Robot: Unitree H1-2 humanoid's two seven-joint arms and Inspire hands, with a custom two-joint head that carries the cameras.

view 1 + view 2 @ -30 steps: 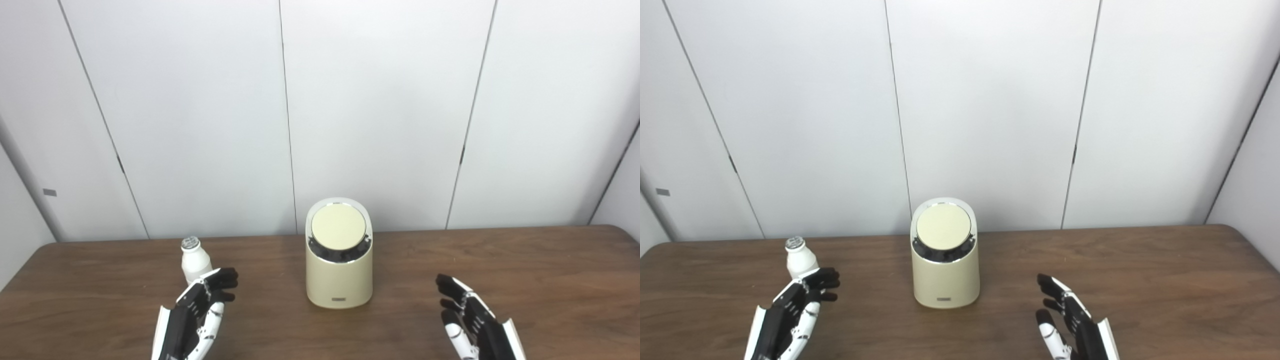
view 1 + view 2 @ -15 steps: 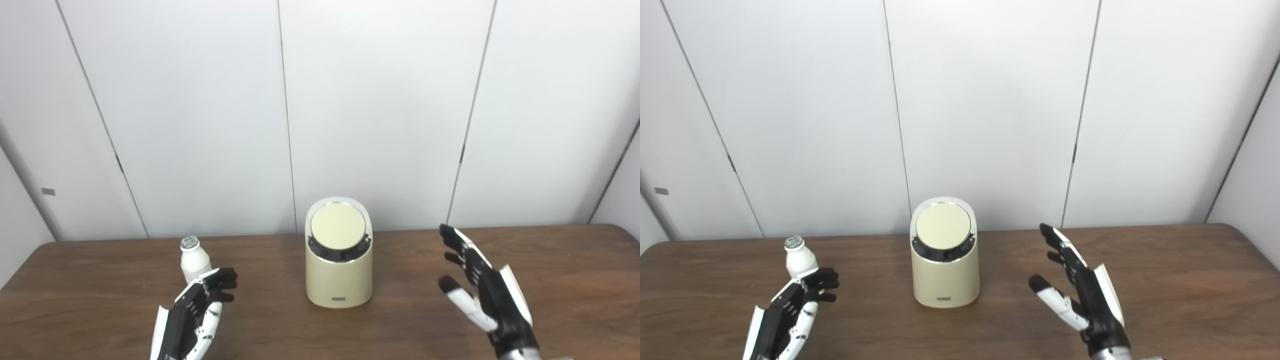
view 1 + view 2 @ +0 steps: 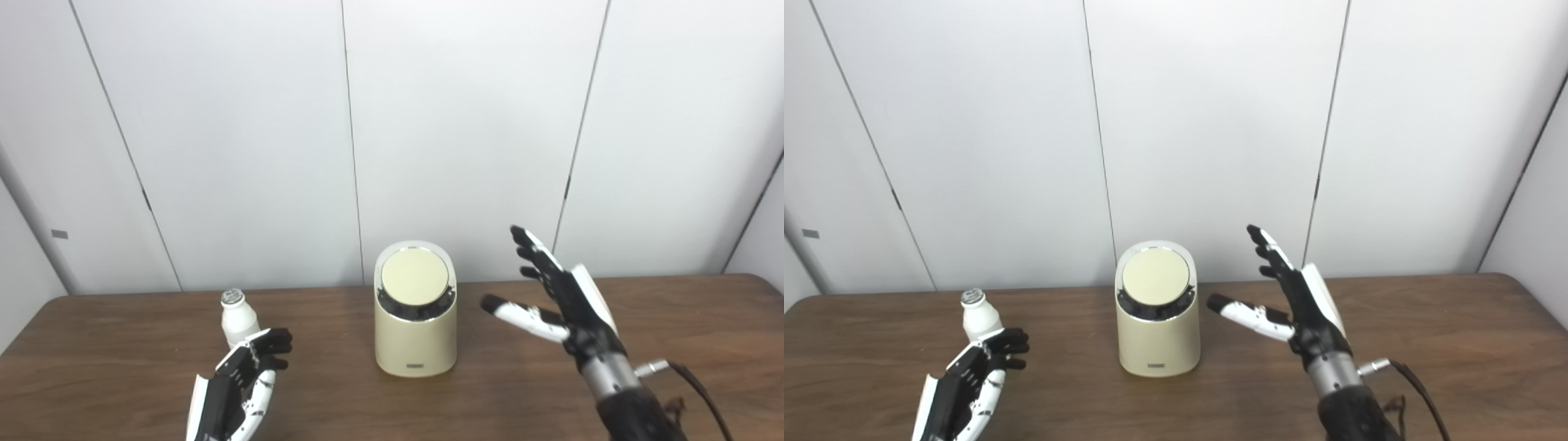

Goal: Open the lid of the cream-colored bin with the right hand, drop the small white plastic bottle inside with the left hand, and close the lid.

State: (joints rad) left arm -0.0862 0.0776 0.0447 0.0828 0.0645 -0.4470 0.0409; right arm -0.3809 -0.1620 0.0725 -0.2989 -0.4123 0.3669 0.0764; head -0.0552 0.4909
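Right hand [image 3: 566, 300] of the humanoid is raised above the wooden table [image 3: 674, 331], just to the right of the cream-colored bin [image 3: 416, 334], its fingers [image 3: 531, 251] spread apart and pointing up and away toward the white panelled wall [image 3: 465, 122], its thumb [image 3: 520, 313] stretched leftward toward the bin's upper part without touching it; the hand holds nothing. A thin dark cable [image 3: 698, 386] trails from the wrist toward the bottom right corner of the picture. The bin stands upright near the middle of the tabletop, somewhat closer to the far edge than to the near one, with its round cream lid [image 3: 414, 278] shut and tilted toward the cameras inside a pale rim, a dark glossy band [image 3: 416, 311] curving beneath the lid and a small label plate [image 3: 414, 366] low on its front. The small white plastic bottle [image 3: 237, 317] stands upright on the left half of the tabletop, well apart from the bin and toward the far edge, its cap on. The left hand [image 3: 242, 383] hovers low near the near edge of the tabletop, just in front of the bottle, palm turned inward, its dark fingertips [image 3: 275, 343] loosely curled and parted, gripping nothing; whether they touch the bottle's base cannot be told from either view, though the bottle's lower right side is partly hidden behind them
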